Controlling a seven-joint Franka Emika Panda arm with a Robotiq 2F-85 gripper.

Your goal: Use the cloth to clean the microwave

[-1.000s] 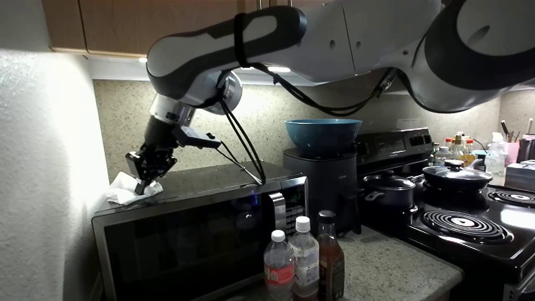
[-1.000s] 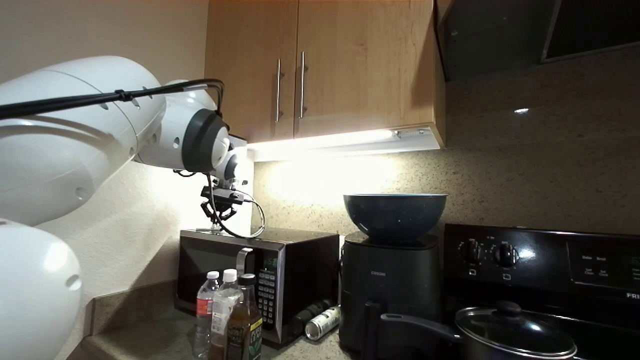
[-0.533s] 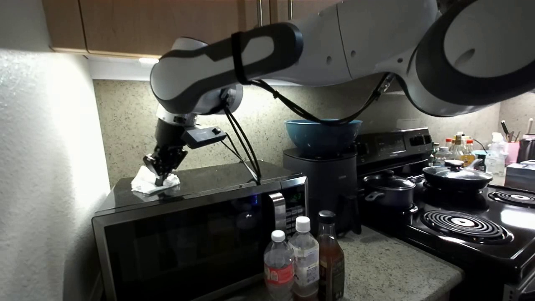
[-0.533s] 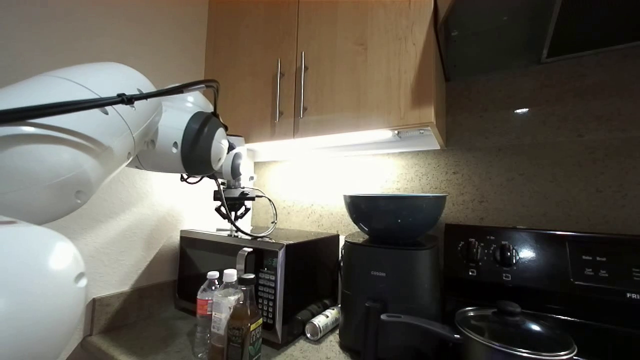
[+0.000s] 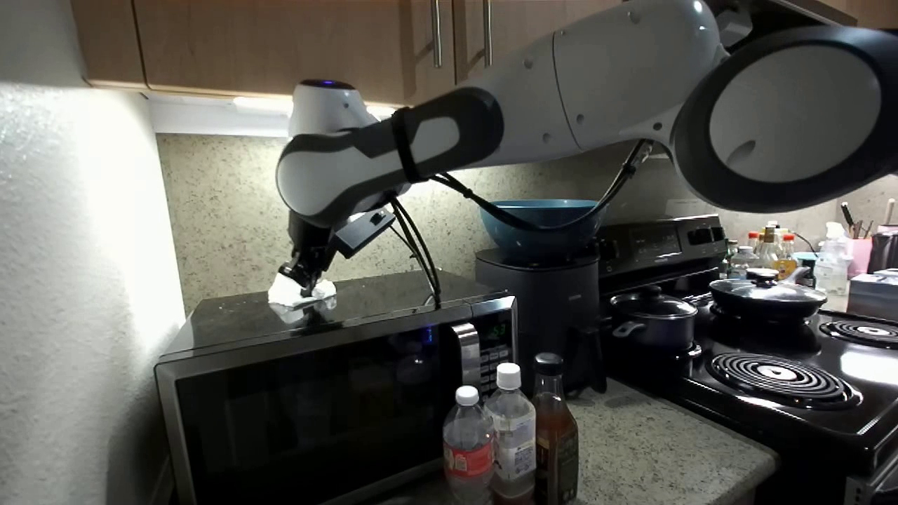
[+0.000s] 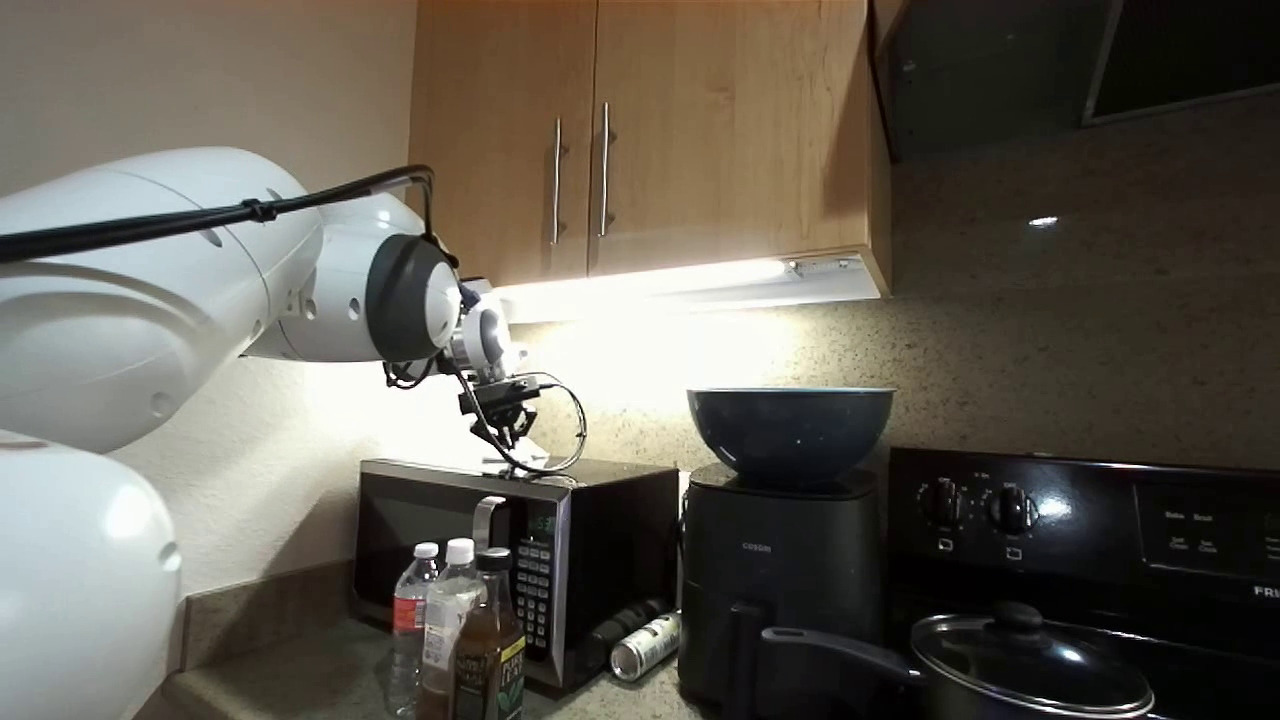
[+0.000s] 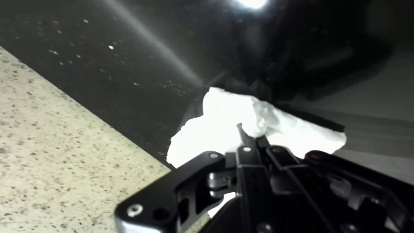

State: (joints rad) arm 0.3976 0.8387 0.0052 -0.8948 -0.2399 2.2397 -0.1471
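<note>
The Robotiq gripper (image 7: 253,134) is angled down onto the top of the microwave oven (image 5: 337,379), its two fingers (image 7: 246,139) drawn together and pinching a fold of the white cloth (image 7: 226,119). The cloth, crumpled around the fingertips, lies on the glossy black top near the rear edge; in the wrist view, pale specks (image 7: 111,47) dot the surface beside it, and a speckled backsplash (image 7: 64,139) borders the edge. A wrist camera (image 5: 363,233) sits above the gripper, and black cables (image 6: 150,225) run along the Panda arm (image 5: 533,98), which extends over the oven in both exterior views. The oven's door (image 5: 302,428) is closed, its handle (image 5: 466,354) upright beside the keypad (image 6: 533,590). Before the keypad end stand, close together, a red-labeled clear bottle (image 5: 468,449), a pale-labeled clear bottle (image 5: 512,435) and a brown Pure Leaf bottle (image 6: 488,645). Next to the oven is a black air fryer (image 6: 785,590) bearing a blue bowl (image 5: 533,242); in an exterior view, a can (image 6: 645,645) lies on its side between the two appliances. Farther along, a lidded saucepan (image 5: 652,333) and a lidded frying pan (image 5: 761,308) rest on the coil-burner stove (image 5: 828,421). Wooden cabinets (image 6: 730,130) hang above.
</note>
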